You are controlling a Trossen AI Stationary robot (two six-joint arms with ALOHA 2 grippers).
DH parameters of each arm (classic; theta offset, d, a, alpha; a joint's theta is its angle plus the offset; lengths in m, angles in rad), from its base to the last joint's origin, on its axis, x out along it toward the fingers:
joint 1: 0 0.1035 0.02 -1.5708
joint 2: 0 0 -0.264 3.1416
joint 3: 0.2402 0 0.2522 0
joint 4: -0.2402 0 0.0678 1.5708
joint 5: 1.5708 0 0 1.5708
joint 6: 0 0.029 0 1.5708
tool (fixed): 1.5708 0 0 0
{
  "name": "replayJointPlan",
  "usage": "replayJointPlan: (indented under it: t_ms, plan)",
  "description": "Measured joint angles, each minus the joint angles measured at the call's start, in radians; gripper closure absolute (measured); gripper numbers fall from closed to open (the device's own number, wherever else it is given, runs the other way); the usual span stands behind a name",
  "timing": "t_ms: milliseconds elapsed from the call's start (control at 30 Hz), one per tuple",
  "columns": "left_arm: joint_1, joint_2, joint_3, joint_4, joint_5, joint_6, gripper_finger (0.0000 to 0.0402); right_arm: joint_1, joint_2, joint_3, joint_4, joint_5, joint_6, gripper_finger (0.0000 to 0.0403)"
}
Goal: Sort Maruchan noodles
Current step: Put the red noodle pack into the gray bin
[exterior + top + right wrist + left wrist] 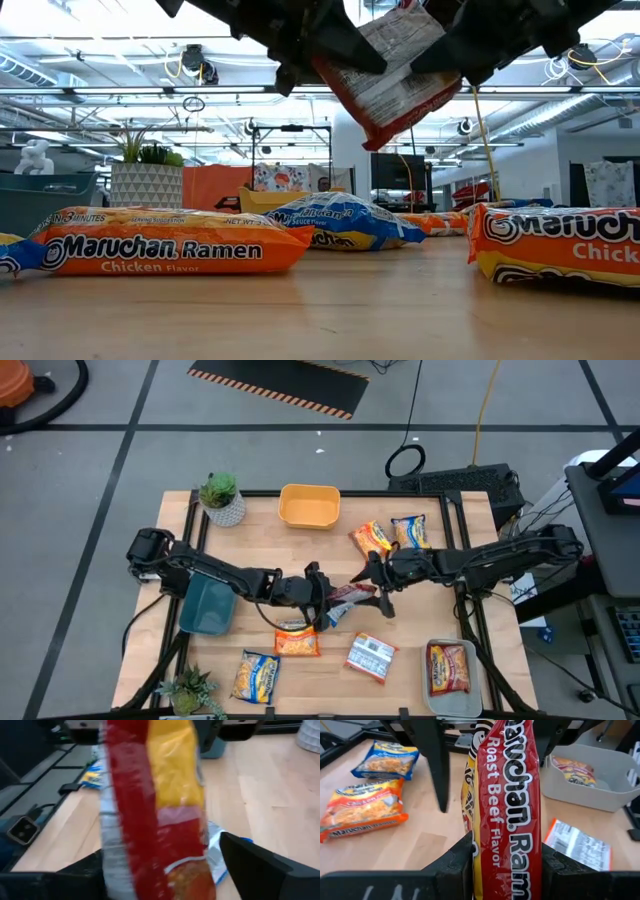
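Observation:
A red Maruchan noodles packet [352, 595], marked Roast Beef Flavor, hangs above the middle of the table with my left gripper [325, 598] shut on it. My right gripper [376, 587] is open. Its fingers [431, 765] stand on either side of the packet's far end, and a gap shows beside it. An orange packet, a blue one and a face-down silver one [372, 657] lie flat near the front edge. Two more packets [372, 538] [410, 531] lie at the back right, and a blue packet [335, 222] lies below the grippers. My left gripper pinches the red packet's end nearest the wrist [507, 855] between its two fingers, which come nearly level from the table's left. The packet runs on away from the fingers toward my right gripper. It is lifted clear of the table and tilted [385, 75].
A yellow bin [308, 507] stands at the far edge. A dark blue bin [207, 607] stands at the left. A grey bin [478, 690] at the near right holds a red packet. Potted plants stand at the far left [222, 498] and near left [190, 690] corners.

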Motion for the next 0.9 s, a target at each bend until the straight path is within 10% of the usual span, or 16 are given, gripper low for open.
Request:
replayJointPlan:
  t_ms: [433, 667, 900]
  plan:
    - [-0.1, 0.026, 0.0, 0.102, -0.122, -0.132, 0.0208, 0.069, -0.01, 0.0, -0.037, -0.013, 0.05, 0.028]
    - [-0.164, 0.04, 0.0, 0.158, -0.19, -0.153, 0.0097, 0.112, -0.01, -0.001, -0.07, -0.007, 0.121, 0.0278]
    - [-0.203, 0.027, 0.0, 0.16, -0.195, -0.231, 0.0074, 0.192, -0.093, 0.019, -0.304, -0.007, 0.27, 0.028]
